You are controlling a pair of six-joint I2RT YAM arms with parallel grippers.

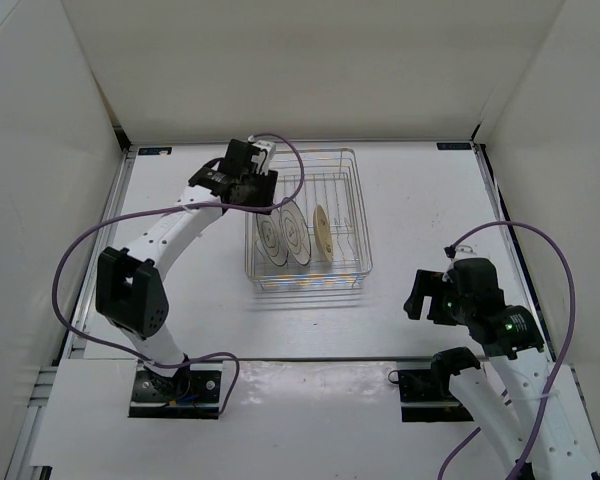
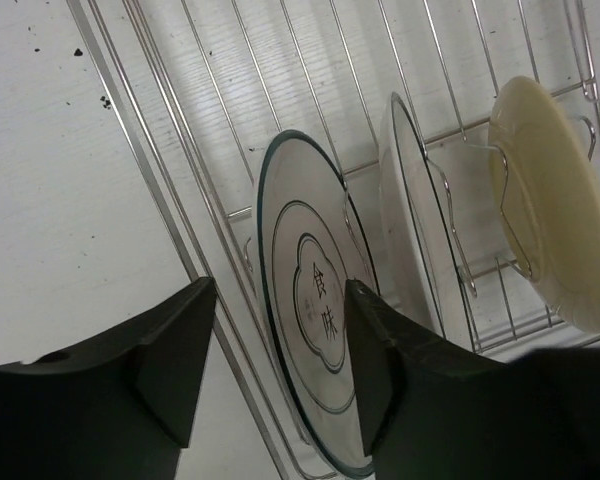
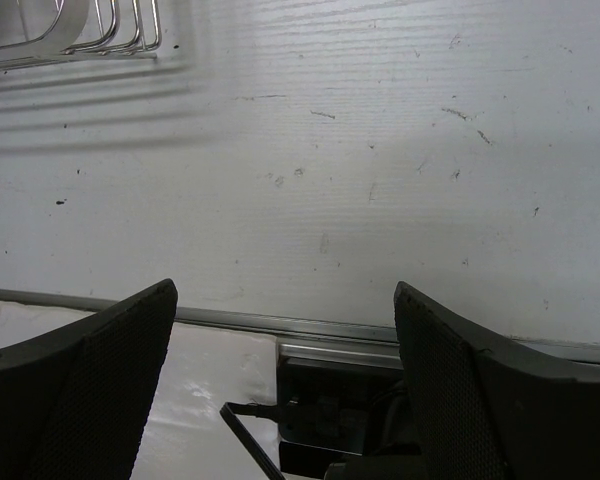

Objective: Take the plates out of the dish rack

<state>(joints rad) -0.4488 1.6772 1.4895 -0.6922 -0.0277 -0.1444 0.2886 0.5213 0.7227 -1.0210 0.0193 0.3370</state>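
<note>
The dish rack (image 1: 359,205) stands mid-table with three plates upright in its dividers: two white-grey plates (image 1: 272,241) (image 1: 297,236) and a tan plate (image 1: 323,230). My left gripper (image 1: 248,190) hovers over the rack's far left side. In the left wrist view it (image 2: 278,370) is open. Its jaws straddle the rim of the nearest white-grey plate (image 2: 305,250), one finger outside the rack wire (image 2: 176,200), not gripping. The second plate (image 2: 408,240) and the tan plate (image 2: 550,200) stand beyond. My right gripper (image 1: 428,296) (image 3: 285,340) is open and empty, well above the table at the right.
White walls enclose the table on three sides. The rack's near corner (image 3: 70,30) shows at the top left of the right wrist view. A metal rail (image 3: 280,325) and the arm base mount (image 3: 330,410) lie below the right gripper.
</note>
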